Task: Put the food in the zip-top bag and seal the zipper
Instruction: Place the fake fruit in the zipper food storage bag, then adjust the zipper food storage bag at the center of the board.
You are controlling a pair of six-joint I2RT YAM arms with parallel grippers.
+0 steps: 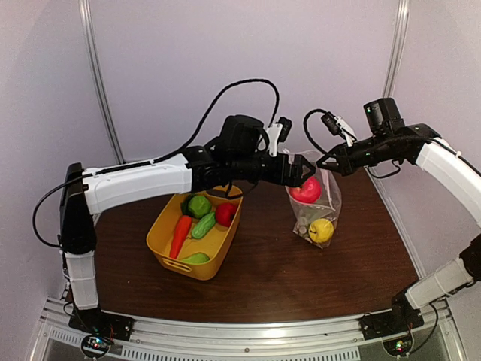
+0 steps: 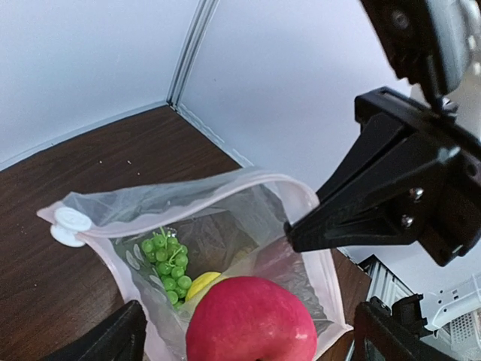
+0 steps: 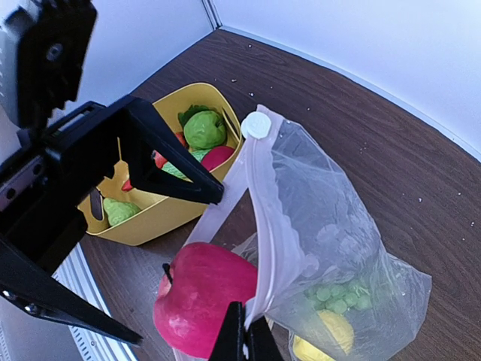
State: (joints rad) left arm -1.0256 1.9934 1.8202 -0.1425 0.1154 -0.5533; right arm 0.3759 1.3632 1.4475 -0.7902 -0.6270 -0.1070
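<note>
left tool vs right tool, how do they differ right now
The left tool stands wide open; the right tool is shut. The left tool grips nothing, the red apple lying between its spread fingers, while the right tool pinches the zip-top bag by its mouth edge and holds it up. Both meet at the bag's mouth.

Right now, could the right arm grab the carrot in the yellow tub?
Probably not: its end effector is shut on the zip-top bag, and the left arm stretches between it and the carrot.
</note>
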